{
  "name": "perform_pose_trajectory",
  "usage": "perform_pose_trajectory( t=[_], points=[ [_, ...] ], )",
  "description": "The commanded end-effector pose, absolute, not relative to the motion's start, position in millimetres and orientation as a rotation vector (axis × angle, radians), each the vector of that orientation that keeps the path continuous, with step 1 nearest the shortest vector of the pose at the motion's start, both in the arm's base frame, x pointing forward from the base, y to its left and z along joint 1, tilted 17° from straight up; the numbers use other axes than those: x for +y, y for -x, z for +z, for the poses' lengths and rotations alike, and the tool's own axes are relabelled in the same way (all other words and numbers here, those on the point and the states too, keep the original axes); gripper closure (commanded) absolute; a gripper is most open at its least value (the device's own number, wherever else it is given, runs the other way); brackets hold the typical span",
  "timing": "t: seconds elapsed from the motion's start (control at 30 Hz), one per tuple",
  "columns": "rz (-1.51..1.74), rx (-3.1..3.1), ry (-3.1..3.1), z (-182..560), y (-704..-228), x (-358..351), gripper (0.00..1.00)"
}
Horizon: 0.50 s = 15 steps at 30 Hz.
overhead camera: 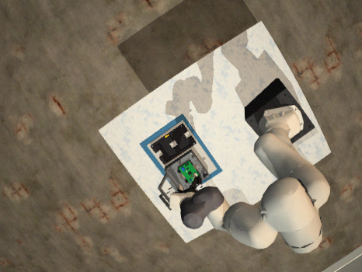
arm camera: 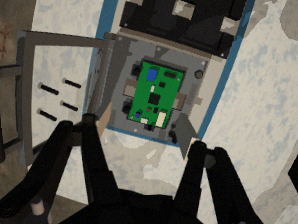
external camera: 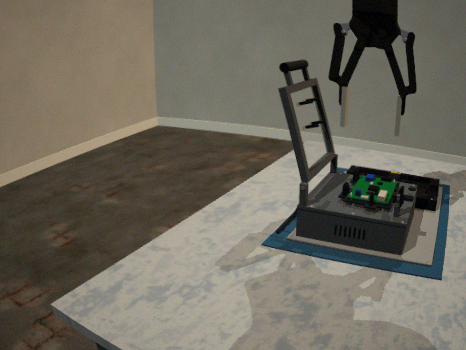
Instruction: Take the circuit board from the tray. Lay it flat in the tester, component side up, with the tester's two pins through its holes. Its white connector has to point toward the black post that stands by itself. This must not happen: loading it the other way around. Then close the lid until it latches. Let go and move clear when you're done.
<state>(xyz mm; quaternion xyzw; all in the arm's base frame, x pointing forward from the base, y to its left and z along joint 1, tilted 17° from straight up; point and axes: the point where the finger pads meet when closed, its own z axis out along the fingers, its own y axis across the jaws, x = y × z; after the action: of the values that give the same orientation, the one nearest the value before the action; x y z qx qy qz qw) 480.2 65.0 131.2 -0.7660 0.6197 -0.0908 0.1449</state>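
The green circuit board (external camera: pixel 372 189) lies flat, component side up, on top of the grey tester (external camera: pixel 357 215). It also shows in the wrist view (arm camera: pixel 154 95) and from above (overhead camera: pixel 187 172). Its white connector (arm camera: pixel 161 120) is at the board's near end in the wrist view. The tester's lid (external camera: pixel 307 125) stands open and upright at the left, with a black handle (external camera: pixel 294 65) on top. My gripper (external camera: pixel 371 117) hangs well above the board, open and empty. The black tray (arm camera: pixel 182 8) sits empty behind the tester.
Tester and tray rest on a grey plate over a blue mat (external camera: pixel 360 255) on the white table. The arm's base (overhead camera: pixel 281 116) stands by the middle of the table's right edge in the top view.
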Motion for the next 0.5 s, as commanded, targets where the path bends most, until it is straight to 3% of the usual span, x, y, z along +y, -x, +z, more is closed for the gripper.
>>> perform_pose_trajectory(
  t=[0.0,0.47],
  points=[
    [-0.234,1.891,2.172,142,-464,63,0.42],
    [-0.234,1.891,2.172,205,-446,57,0.42]
  ],
)
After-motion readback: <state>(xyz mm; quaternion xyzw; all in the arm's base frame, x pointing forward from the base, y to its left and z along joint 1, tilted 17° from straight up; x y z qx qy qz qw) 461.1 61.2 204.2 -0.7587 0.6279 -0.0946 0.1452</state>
